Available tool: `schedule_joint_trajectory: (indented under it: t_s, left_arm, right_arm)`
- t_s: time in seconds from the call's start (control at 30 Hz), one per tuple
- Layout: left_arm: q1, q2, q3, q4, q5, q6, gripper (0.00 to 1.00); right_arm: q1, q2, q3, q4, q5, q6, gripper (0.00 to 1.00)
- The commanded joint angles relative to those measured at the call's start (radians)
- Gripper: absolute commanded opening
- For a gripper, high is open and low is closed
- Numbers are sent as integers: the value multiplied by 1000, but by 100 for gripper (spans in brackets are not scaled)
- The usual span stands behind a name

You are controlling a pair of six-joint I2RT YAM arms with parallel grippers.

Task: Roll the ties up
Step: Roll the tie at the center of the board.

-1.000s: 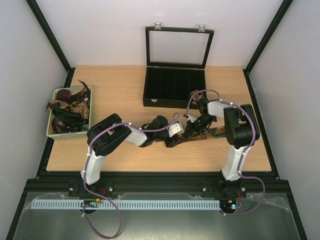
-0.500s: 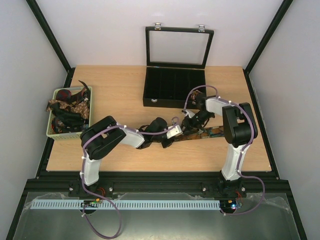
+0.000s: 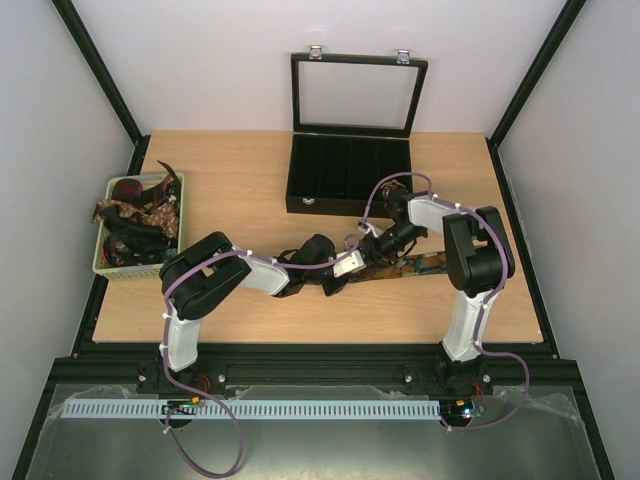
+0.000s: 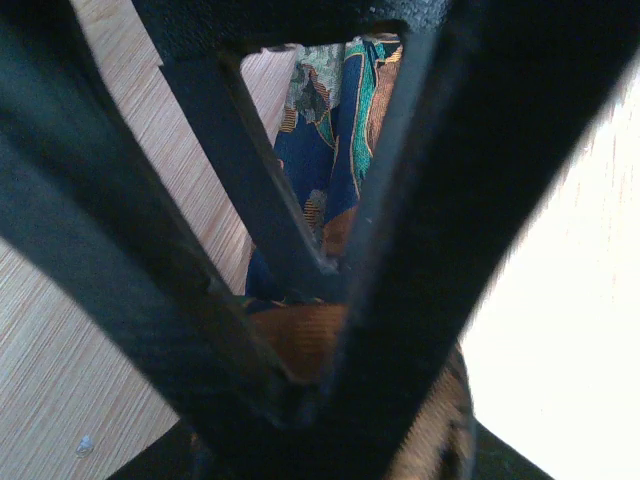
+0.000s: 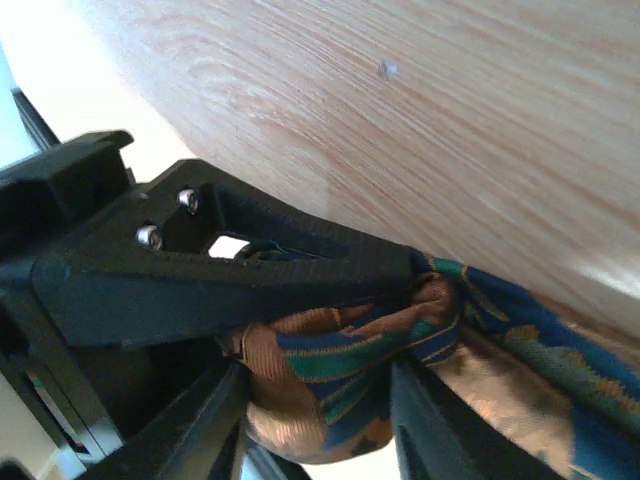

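Note:
One tie, patterned in blue, green and brown, lies flat on the table between the two arms. Its left end is bunched into a small roll. My left gripper is shut on that end; in the left wrist view the brown fabric sits pinched between the dark fingers. My right gripper meets it from the right and is closed around the roll. The rest of the tie trails off along the wood. More ties lie piled in the basket.
A pale green basket stands at the left edge of the table. A black compartmented box with its glass lid raised stands at the back centre, just behind my right arm. Black frame posts rise at the table's corners.
My right gripper has moved left and slightly back along the tie, closer to my left gripper. More of the tie's right end now lies uncovered. The left arm's elbow has shifted left.

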Motion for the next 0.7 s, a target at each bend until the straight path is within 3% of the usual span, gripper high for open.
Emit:
schedule_joint_trajectory:
  t_s: [0.0, 0.13, 0.23, 0.4, 0.57, 0.67]
  left_arm:
    - [3, 53, -39, -220, -51, 25, 29]
    - [4, 55, -37, -220, -51, 27, 30]
    - [5, 49, -32, -213, -52, 27, 40]
    - [33, -9, -8, -149, 19, 5, 70]
    - [48, -91, -53, 21, 143, -56, 84]
    - [47, -80, -66, 62, 160, -110, 87]
  right_arm:
    - [12, -16, -34, -13, 37, 17, 29]
    - [3, -2, -43, -17, 101, 6, 2]
    - [-9, -4, -52, -10, 146, 6, 1]
    - [-20, -4, -89, 14, 226, -2, 1]
    - [-33, 14, -104, 68, 332, 11, 1]
    - [-32, 10, -108, 89, 362, -3, 1]
